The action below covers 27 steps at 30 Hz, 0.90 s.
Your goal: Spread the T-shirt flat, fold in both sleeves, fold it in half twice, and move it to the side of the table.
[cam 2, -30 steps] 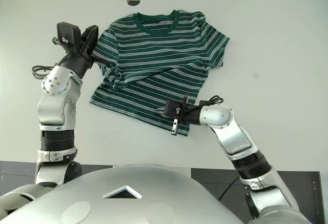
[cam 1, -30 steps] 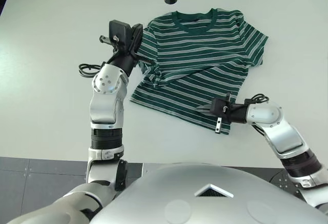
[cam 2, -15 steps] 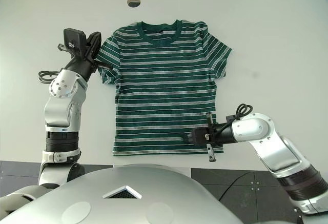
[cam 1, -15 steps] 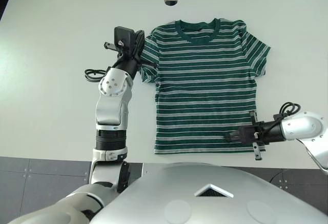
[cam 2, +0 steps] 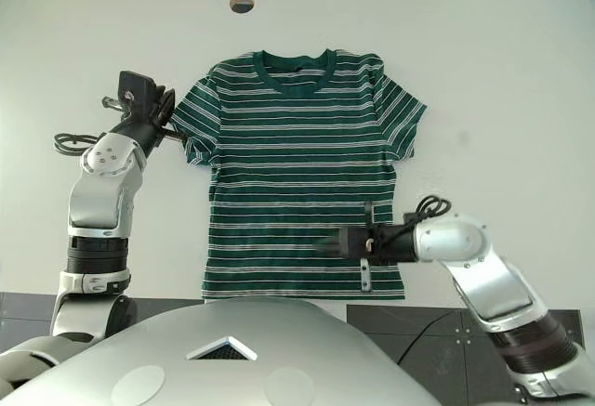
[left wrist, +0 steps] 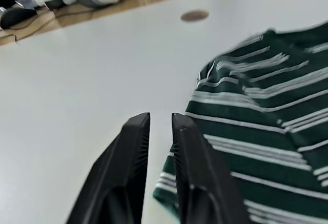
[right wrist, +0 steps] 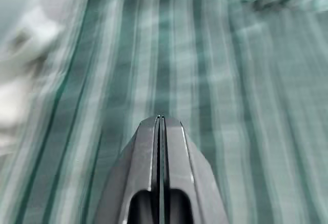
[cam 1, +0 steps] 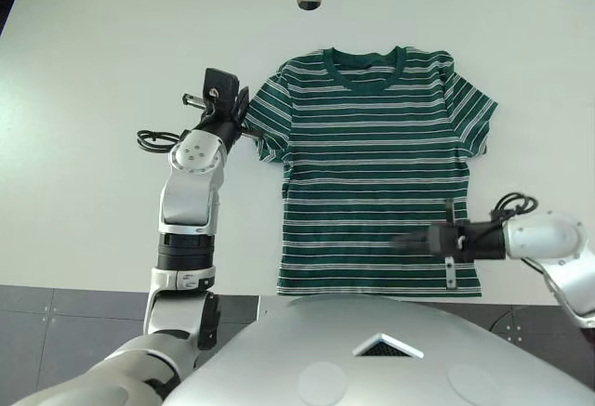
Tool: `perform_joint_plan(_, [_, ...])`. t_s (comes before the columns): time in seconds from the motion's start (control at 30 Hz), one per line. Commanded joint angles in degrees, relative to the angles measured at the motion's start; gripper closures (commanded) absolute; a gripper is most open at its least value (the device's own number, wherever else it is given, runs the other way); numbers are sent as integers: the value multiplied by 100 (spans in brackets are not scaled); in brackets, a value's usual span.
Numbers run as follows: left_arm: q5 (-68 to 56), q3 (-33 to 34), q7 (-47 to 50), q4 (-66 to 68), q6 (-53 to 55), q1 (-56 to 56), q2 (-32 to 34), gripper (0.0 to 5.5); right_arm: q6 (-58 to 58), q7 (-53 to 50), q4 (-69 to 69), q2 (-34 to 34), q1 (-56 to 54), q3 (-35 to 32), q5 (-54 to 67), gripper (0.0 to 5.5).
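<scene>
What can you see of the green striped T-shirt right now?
The dark green T-shirt with thin white stripes looks like soft knit, with a plain green ribbed neckband and short sleeves. It lies spread flat on the white table, neck away from the robot, hem near the table's near edge, both sleeves unfolded; the left sleeve is slightly rumpled. The left claw, fingers slightly apart, sits at that sleeve's edge. The shut right claw is over the lower right part; contact cannot be judged.
</scene>
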Motion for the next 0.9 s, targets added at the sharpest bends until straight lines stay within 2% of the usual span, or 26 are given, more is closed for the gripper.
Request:
perform_joint_plan(0.03, [-116, 11, -204, 66, 441, -67, 104, 408, 232, -398, -29, 318, -439, -655, 520, 540])
perform_joint_plan(0.13, [-211, 41, -309, 123, 715, -102, 110, 357, 341, -596, -164, 476, -625, -897, 749, 540])
perform_joint_plan(0.4, [-792, 186, -678, 126, 1666, -112, 132, 357, 699, -1735, -177, 1162, -1430, -1617, 1055, 540])
perform_joint_plan(0.67, [-1010, 159, -876, 105, 1784, -44, 231, 468, 738, -2404, -25, 1481, -1802, -2005, 1024, 540])
perform_joint_plan(0.77, [-1006, 88, -893, 92, 1710, -25, 259, 528, 739, -2666, 211, 1531, -1946, -2140, 921, 540])
perform_joint_plan(0.9, [-1240, 200, -874, -351, 1551, -88, 50, 540, 849, -3135, 845, 1492, -2026, -2088, 322, 540])
